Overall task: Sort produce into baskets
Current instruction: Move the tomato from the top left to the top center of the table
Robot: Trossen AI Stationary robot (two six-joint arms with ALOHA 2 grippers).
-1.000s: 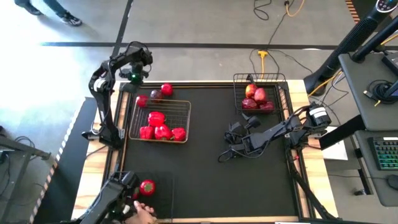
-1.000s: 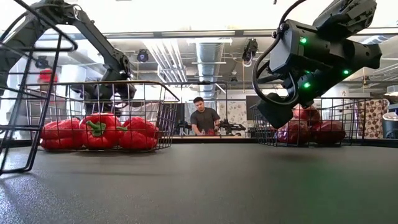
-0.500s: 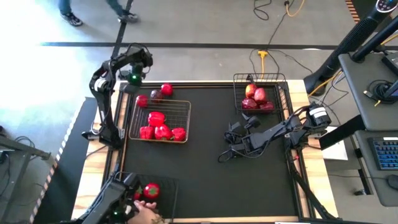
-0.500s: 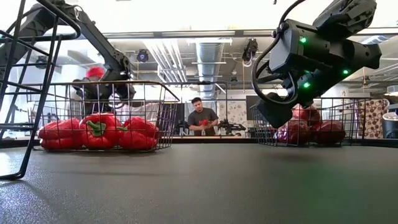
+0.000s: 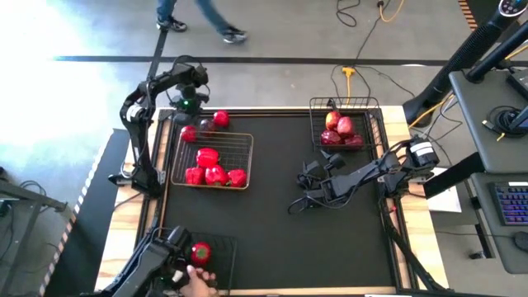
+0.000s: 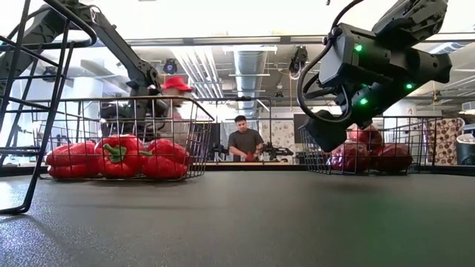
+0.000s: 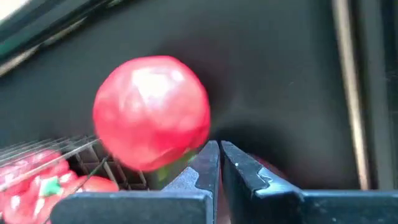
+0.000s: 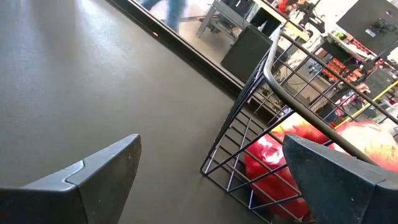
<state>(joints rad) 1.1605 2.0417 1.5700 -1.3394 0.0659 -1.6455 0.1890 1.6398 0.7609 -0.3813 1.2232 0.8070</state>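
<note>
Two tomatoes (image 5: 221, 118) (image 5: 189, 133) and a dark apple (image 5: 206, 125) lie on the black mat by the far side of the basket of red peppers (image 5: 210, 161). My left gripper (image 5: 193, 107) hovers over them, shut; its wrist view shows its fingers (image 7: 219, 163) right beside one tomato (image 7: 152, 121). My right gripper (image 5: 299, 191) is open and empty at mid-table, facing the basket of apples (image 5: 345, 128). A third basket (image 5: 219, 246) at the near left holds one tomato (image 5: 200, 252). My left gripper's shut fingertips (image 7: 208, 163) stand at the lower side of the tomato (image 7: 180, 155), which rests on the mat. I cannot tell whether they touch it.
A person's hand (image 5: 196, 282) is at the near-left basket. A second robot arm (image 5: 144, 264) shows beside that basket. Bare mat lies between the pepper basket and my right arm. People walk on the floor beyond the table's far edge.
My left gripper has shifted a little toward the table's right, over the loose tomatoes. The hand has slid the near-left basket with its tomato a little toward the right. A person has walked past behind the table.
</note>
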